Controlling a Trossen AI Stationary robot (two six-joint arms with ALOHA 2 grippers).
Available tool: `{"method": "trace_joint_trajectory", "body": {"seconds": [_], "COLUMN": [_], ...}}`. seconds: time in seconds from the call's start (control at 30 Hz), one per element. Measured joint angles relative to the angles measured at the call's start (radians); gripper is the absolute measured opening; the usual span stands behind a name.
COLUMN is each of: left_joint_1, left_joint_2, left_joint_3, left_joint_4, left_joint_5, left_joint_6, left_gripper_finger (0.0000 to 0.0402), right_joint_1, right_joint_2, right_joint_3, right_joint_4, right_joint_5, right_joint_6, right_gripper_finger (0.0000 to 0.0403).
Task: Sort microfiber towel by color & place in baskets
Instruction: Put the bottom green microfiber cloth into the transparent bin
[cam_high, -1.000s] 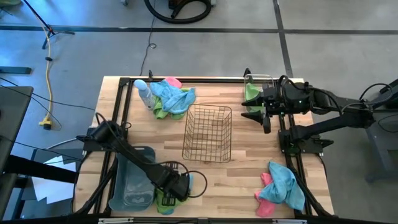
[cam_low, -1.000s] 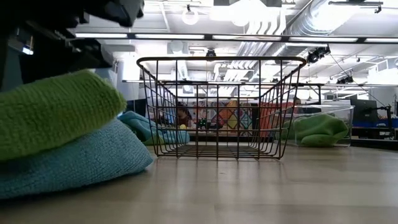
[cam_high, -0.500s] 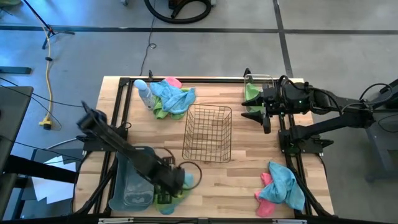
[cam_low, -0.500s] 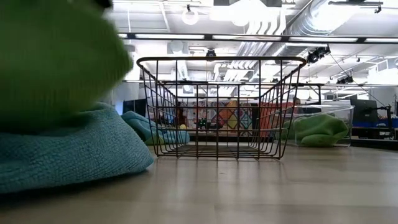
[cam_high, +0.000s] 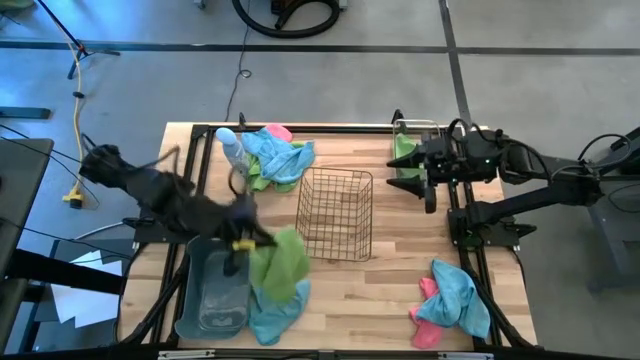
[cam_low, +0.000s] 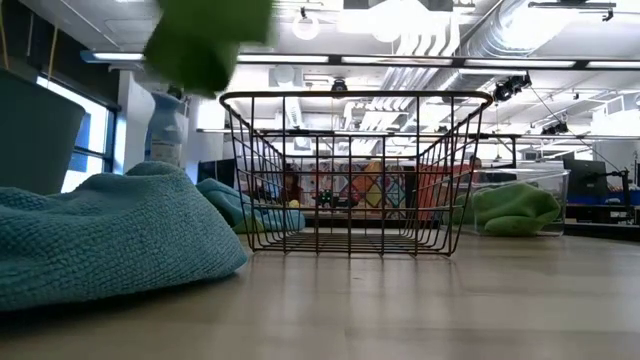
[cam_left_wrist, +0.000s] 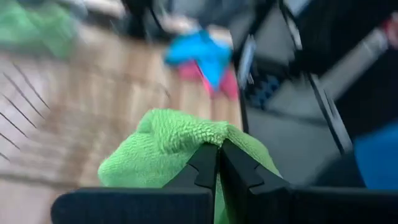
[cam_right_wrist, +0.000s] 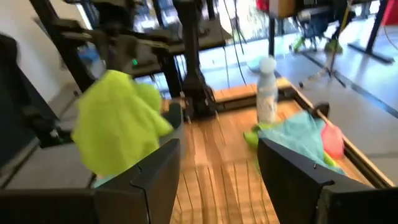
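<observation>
From the high view, I saw my left gripper (cam_high: 243, 243) shut tight on a green towel (cam_high: 280, 264). The towel hung from the claw over the table (cam_high: 390, 270), near the front left corner. Under it lay a teal towel (cam_high: 275, 312) by the front edge. The grey-blue tub (cam_high: 212, 290) sat just beside them at the left edge. The wire basket (cam_high: 335, 214) stood in the middle of the table, just beside the hanging towel. At the back edge lay a pile of towels (cam_high: 278, 155) with a spray bottle (cam_high: 231, 150) next to it. My right gripper (cam_high: 412, 180) waited at the back right corner with its fingers apart and nothing in them. It sat by the clear bin (cam_high: 408, 148), which had green cloth in it. More towels, pink and teal (cam_high: 450, 298), lay at the front right corner.

From the low view, the green towel (cam_low: 205, 40) was up in the air, above the wire basket's (cam_low: 350, 170) rim. The teal towel (cam_low: 110, 235) lay bunched on the table. The clear bin (cam_low: 515, 205) stood far off behind.

From the left wrist view, the two fingers (cam_left_wrist: 205, 168) pressed together with the green towel (cam_left_wrist: 168, 146) pinched between them.

From the right wrist view, my fingers (cam_right_wrist: 292, 171) stood wide apart. Far across I saw the green towel (cam_right_wrist: 118, 127) and the spray bottle (cam_right_wrist: 267, 90).
</observation>
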Motion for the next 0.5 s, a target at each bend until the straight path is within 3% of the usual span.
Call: {"method": "trace_joint_trajectory", "body": {"seconds": [0.3,0.5], "left_joint_1": [0.206,0.39], "left_joint_2": [0.009,0.015], "left_joint_3": [0.0,-0.001], "left_joint_4": [0.136,0.211], "left_joint_5": [-0.006,0.112], "left_joint_6": [0.403,0.615], "left_gripper_finger": [0.0,0.0], "right_joint_1": [0.0,0.0], "right_joint_2": [0.0,0.013], "right_joint_3": [0.0,0.0], "right_joint_4": [0.154,0.253], "right_joint_5": [-0.003,-0.003], "right_joint_6": [0.0,0.007], "right_gripper_finger": [0.0211,0.0211]}}
